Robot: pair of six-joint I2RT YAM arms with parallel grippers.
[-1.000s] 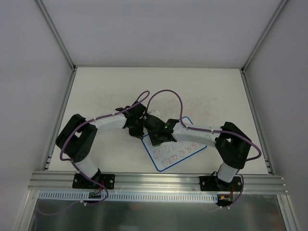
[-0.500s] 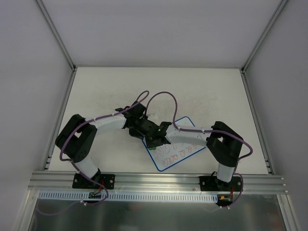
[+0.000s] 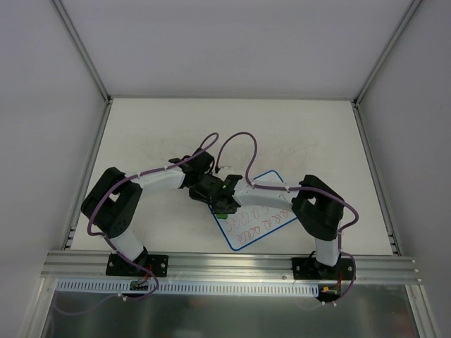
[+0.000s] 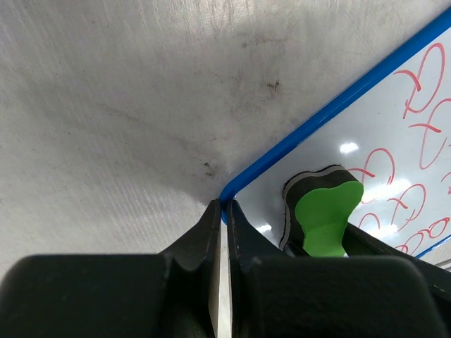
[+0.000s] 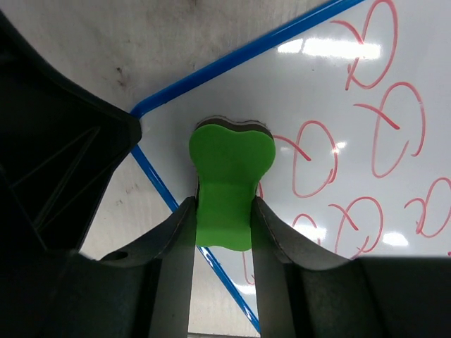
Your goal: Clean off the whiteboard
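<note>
The whiteboard (image 3: 262,222) lies tilted on the table with a thin blue rim and rows of red scribbles. My left gripper (image 3: 206,189) is shut on its left corner; in the left wrist view the jaws pinch the blue rim (image 4: 227,205). My right gripper (image 3: 223,204) is shut on the green bone-shaped eraser (image 5: 227,179). The eraser presses on the whiteboard (image 5: 331,91) just inside that corner, beside the left gripper (image 5: 63,148). The eraser (image 4: 325,217) also shows in the left wrist view, with red loops to its right.
The white tabletop (image 3: 296,134) has faint grey smudges. Metal frame rails run along both sides and the near edge (image 3: 232,264). Purple cables (image 3: 243,141) arch above both wrists. The two arms meet close together at the board's left corner.
My right gripper has moved the eraser slightly leftwards near the board's left corner, and the right elbow has drawn in. The left gripper has stayed on the corner.
</note>
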